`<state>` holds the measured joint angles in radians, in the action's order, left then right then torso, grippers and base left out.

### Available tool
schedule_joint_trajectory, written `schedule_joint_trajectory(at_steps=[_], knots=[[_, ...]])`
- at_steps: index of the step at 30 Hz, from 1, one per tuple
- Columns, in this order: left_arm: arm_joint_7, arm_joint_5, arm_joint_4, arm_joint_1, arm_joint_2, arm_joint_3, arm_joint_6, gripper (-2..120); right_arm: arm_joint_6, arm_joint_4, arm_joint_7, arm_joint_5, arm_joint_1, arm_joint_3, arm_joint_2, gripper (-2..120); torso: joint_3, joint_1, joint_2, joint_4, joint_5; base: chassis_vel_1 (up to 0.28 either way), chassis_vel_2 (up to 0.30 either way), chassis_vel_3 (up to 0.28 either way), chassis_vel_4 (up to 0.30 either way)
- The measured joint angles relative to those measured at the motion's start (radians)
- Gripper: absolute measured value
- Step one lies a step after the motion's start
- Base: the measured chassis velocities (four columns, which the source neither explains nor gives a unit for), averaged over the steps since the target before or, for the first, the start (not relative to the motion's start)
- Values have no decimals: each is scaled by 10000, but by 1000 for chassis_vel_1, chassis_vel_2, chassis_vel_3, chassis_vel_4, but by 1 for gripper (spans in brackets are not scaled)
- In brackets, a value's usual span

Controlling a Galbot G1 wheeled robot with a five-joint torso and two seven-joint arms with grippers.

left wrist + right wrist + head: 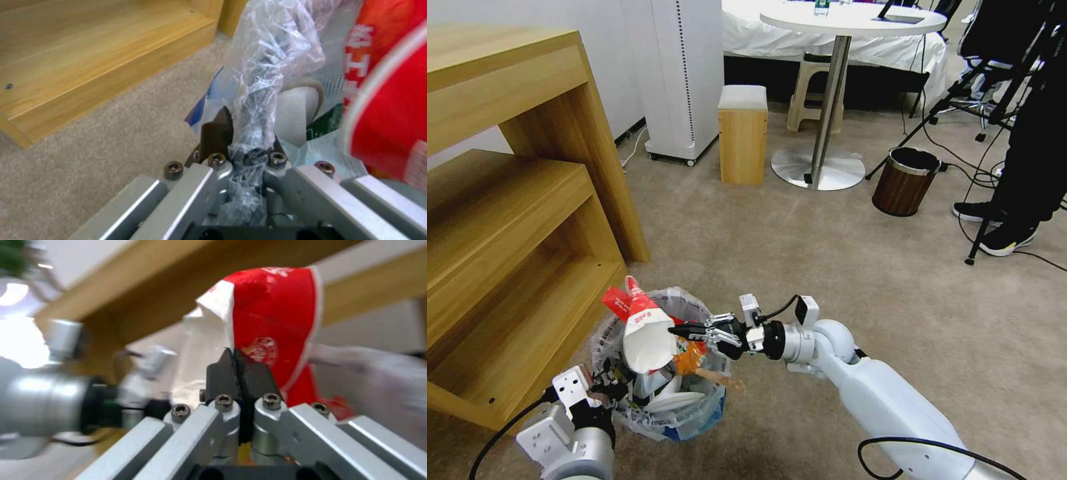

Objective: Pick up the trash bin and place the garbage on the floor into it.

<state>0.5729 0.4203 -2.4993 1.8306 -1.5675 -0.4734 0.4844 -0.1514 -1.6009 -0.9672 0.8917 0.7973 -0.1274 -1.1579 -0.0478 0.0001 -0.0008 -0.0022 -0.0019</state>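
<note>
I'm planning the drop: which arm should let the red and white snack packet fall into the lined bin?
The right. The right gripper is shut on the red and white snack packet, above the plastic-lined blue trash bin. The left gripper is shut on the bin's liner, holding it.

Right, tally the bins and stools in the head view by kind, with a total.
Bag-lined trash bin: 1
Brown wood-look bin: 1
Wooden box stool: 1
Beige plastic stool: 1
Total: 4
</note>
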Motion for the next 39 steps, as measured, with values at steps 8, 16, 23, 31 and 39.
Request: schedule_joint_trajectory(at_steps=[8,16,23,31,39], knots=[[-27,-119,-4,155,-33,-56,-14,1,-268,-488,552,-1056,224,93,288,18,0,0,0,2,-1,0,0,0,0],[-20,47,-9,110,104,-377,46,1,-63,-1407,-9,-2124,729,1331,1357,48,0,0,0,1,0,0,0,0,0],[143,627,-18,-279,493,-831,345,1,538,-2846,1323,-385,1703,3445,1878,76,1,0,0,-1,0,0,0,0,0],[379,1200,599,-606,848,-943,853,1,1872,-3823,6476,-421,2650,5095,1223,99,0,0,0,0,-1,0,0,0,0],[588,1542,1645,-1228,939,-924,1084,1,1928,-4356,8131,-698,3330,6385,682,100,0,0,0,0,-2,0,0,0,0]])
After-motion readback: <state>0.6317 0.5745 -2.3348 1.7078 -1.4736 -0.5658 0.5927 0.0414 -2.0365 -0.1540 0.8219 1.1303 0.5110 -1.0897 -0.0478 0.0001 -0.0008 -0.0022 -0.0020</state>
